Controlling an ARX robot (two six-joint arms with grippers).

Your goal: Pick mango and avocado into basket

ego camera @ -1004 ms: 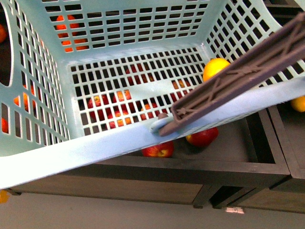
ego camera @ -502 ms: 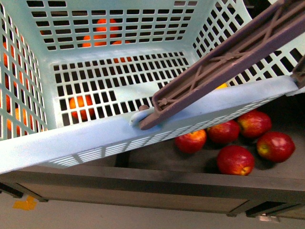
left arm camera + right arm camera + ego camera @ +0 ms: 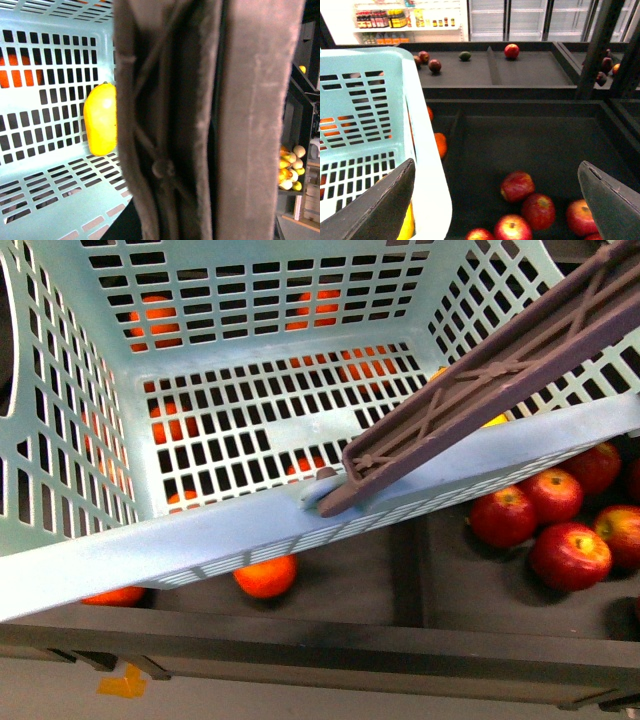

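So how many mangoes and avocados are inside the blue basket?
mango: 1
avocado: 0; it lies out on the far shelf
Total seen in the basket: 1

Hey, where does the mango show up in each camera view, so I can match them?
Front view: the mango is a yellow sliver inside the basket, mostly hidden behind the handle.
Left wrist view: the mango lies in plain sight on the basket lattice, beside the handle.
Right wrist view: only a yellow sliver shows, just inside the basket wall.
Shared landmark: the teal basket.
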